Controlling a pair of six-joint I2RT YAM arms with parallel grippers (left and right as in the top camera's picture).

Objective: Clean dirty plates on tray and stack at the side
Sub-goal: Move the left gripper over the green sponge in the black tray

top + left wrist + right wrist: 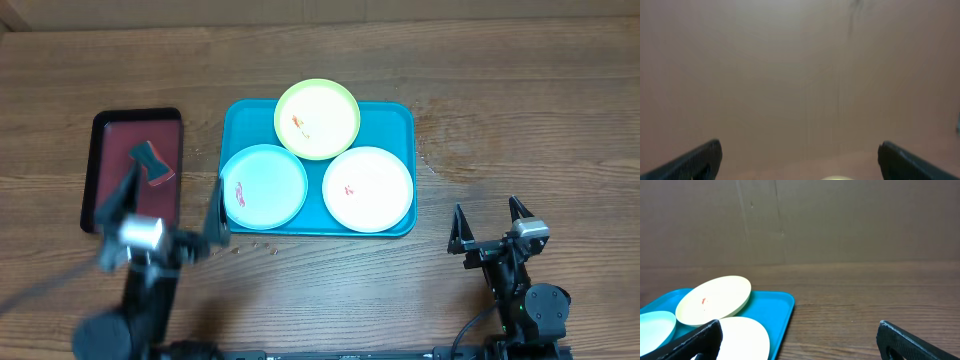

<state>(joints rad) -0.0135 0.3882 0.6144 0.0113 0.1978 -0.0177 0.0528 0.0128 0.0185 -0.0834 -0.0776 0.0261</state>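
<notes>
The yellow-green plate (317, 119), the light blue plate (263, 187) and the white plate (368, 189) are being carried by the turquoise tray (400, 115) at the middle of the table (520, 100). The first is overhanging the far rim, and the other two are lying side by side nearer the arms. Red smears are being shown on all three, so no cleaning is being judged done. Nothing is being stacked at the side, and the whole task is being left to do.

A small dark object (152, 163), perhaps a sponge, is being kept on the dark red tray (105, 200) just left of the turquoise one.

The left gripper (170, 205) is being held spread wide and empty above the near end of that red tray. The right gripper (487, 215) is likewise being held wide apart, grasping nothing, near the turquoise tray's right corner.

The whole layout is being given only by the overhead view. The plates' shallow profile is being shown by the right wrist view. Only blurred brown is being shown by the left wrist view.
</notes>
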